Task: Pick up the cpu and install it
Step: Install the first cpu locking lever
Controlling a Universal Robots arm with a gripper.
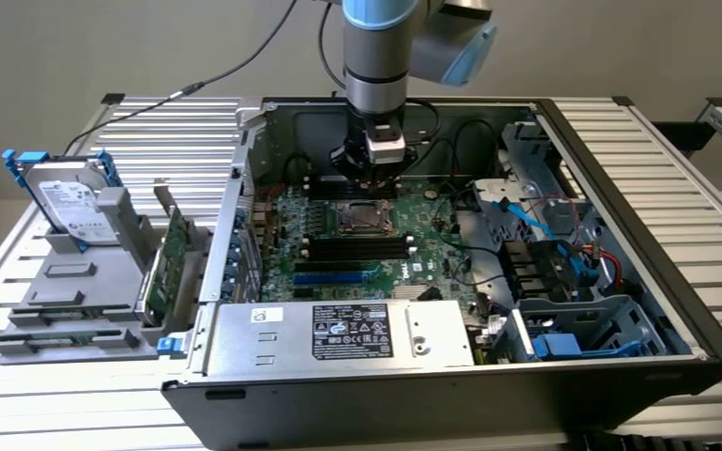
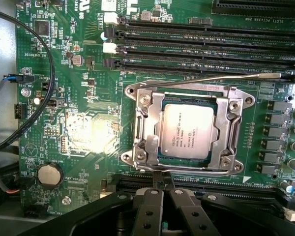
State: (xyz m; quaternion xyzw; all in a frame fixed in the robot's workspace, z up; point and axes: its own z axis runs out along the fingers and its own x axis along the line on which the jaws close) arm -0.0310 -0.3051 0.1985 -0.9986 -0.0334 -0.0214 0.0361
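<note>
Inside the open computer case [image 1: 643, 202], the green motherboard [image 2: 88, 132] lies flat. At its middle the metal socket frame [image 2: 137, 142] holds the cpu [image 2: 188, 130], seated square within it. My gripper [image 2: 162, 181] hangs at the frame's edge, fingers pinched together, carrying nothing that I can see.

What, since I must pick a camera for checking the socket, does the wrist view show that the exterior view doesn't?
Wrist view adds: print on the cpu lid, the thin lever rod. Exterior view adds: the hard drive and green card outside the case. Shared: the cpu in its socket, the shut gripper beside it.
</note>
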